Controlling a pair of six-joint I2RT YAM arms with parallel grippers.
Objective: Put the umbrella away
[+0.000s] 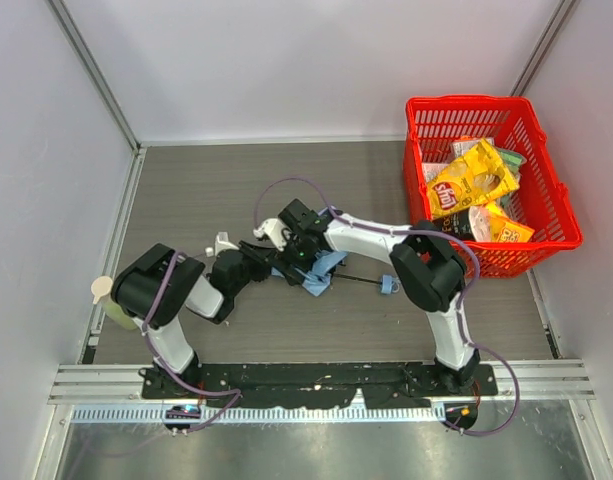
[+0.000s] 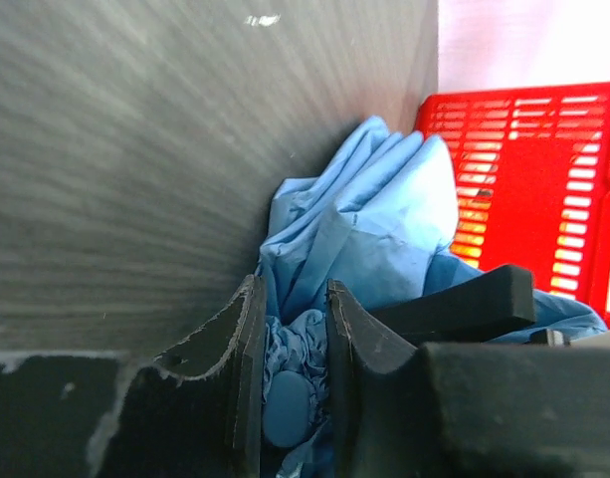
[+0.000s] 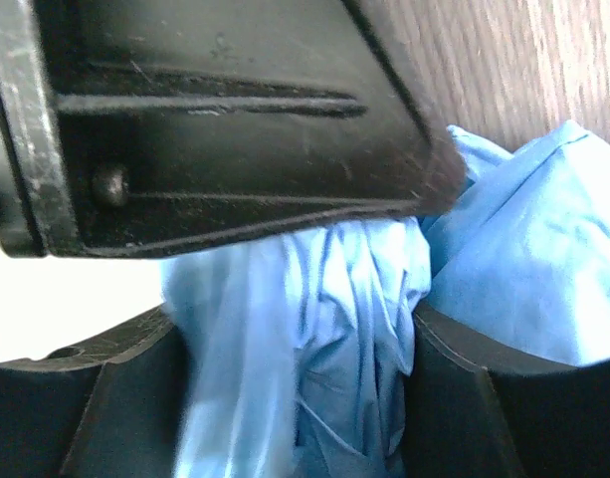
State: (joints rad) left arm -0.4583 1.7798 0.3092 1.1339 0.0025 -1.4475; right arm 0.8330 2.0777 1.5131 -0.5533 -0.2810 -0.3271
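Note:
The umbrella [image 1: 323, 268] lies in the middle of the table as a bunched light blue canopy, with a thin black shaft running right to a small blue handle [image 1: 388, 285]. My left gripper [image 1: 269, 264] is at the canopy's left end. In the left wrist view it [image 2: 290, 291] is shut on bunched fabric [image 2: 374, 214] with a rounded blue tip between the fingers. My right gripper [image 1: 304, 252] comes over from the right and meets it. In the right wrist view it [image 3: 300, 334] is open around a fold of fabric [image 3: 354, 299], and a black gripper body fills the upper frame.
A red plastic basket [image 1: 534, 140] holding snack bags, one yellow [image 1: 471, 180], stands at the table's right edge; it also shows in the left wrist view [image 2: 543, 189]. Grey walls enclose the back and sides. A beige object [image 1: 104, 295] sits at the left rail.

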